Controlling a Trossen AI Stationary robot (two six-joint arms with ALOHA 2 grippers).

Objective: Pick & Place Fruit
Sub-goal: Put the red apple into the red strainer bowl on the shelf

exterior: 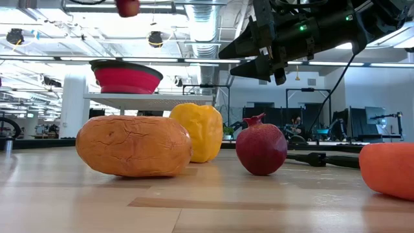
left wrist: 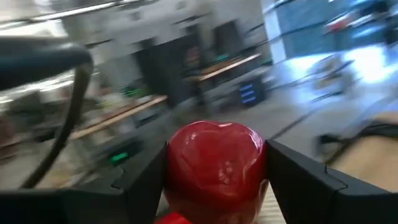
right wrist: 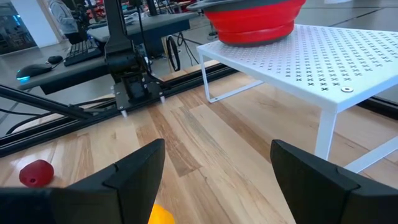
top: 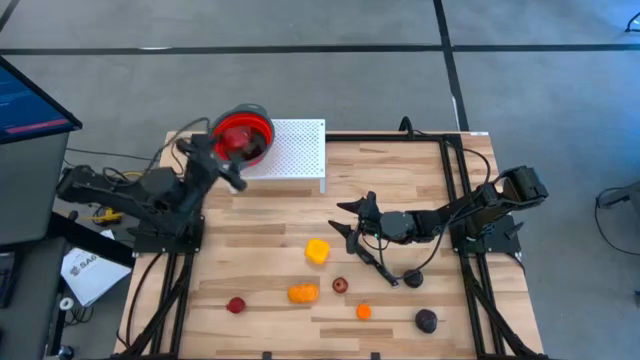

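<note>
My left gripper (top: 240,150) is up over the red colander (top: 244,136) and is shut on a red rounded fruit (left wrist: 216,167). In the low view that fruit (exterior: 127,6) hangs high above the colander (exterior: 126,77). My right gripper (top: 350,222) is open and holds nothing, hovering near the table's middle, just far-right of a yellow fruit (top: 317,250). An orange fruit (top: 303,293), a dark red one (top: 340,285), a small orange one (top: 363,312), a red one (top: 236,305) and a dark purple one (top: 426,320) rest on the table. My left gripper pinches the red fruit between its two fingers (left wrist: 146,183), one on each of its opposite sides (left wrist: 177,171). The fruit is lifted clear, held in the air above the colander.
The colander stands on a white perforated rack (top: 300,152) at the table's far side. A slim black object and cable (top: 385,270) lie under my right arm. Bare wood (top: 260,225) lies between the rack and the fruit.
</note>
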